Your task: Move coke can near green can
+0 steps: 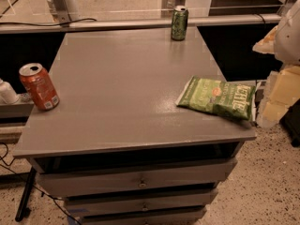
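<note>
- Two soda cans are standing upright and well apart on the flat grey table top (126, 88). The small orange-red coke can with a silver top (39, 86) is sitting at the near left edge. The slim dark-green can with a mottled pattern (179, 23) is sitting at the far edge, right of centre.
- One flat green chip bag (217, 97) is lying near the right edge, off the straight line between the cans.
- Judged step: the approach is only beginning. The coke can is standing free, nothing is touching it, and the move toward the green can is not yet made.
- Judged next move: the arm is needing to cross the whole table to the left edge and come down over the coke can. It is then needing to close around the can's body, lift it, and carry it diagonally to the far edge. The can should be set down beside the green can without tipping either one.
- Arm pose: a white rounded arm segment (289, 32) is showing at the right border of the view. The pale gripper (277, 95) is hanging below it, off the table's right side, just beside the chip bag's right end and far from both cans.
- Gripper state: it is fully open. It is holding neither can.
</note>
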`<state>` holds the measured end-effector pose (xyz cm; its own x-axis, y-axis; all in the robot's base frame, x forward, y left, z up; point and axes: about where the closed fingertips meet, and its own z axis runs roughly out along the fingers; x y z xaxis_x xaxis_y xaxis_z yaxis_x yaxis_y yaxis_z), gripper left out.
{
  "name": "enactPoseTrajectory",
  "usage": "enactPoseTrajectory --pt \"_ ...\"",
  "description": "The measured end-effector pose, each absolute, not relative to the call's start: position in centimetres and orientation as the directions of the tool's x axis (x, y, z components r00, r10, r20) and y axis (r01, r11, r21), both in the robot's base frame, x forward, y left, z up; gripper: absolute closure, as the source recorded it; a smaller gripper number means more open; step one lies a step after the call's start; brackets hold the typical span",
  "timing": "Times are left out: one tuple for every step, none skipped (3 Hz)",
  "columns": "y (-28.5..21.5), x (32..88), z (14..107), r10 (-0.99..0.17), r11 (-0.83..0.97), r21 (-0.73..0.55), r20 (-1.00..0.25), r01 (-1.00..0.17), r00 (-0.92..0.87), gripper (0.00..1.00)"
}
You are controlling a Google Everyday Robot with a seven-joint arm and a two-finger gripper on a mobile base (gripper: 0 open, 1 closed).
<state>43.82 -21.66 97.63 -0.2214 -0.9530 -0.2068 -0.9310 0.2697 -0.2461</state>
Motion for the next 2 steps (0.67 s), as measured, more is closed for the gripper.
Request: enactPoseTrajectory --pt "-21.66 43.82 97.64 -0.953 0.270 -0.246 -0.207 -0.931 -0.221 0.00" --pt "-21.67 44.79 97.71 -0.953 0.253 -0.261 -0.235 -0.932 -0.193 0.00"
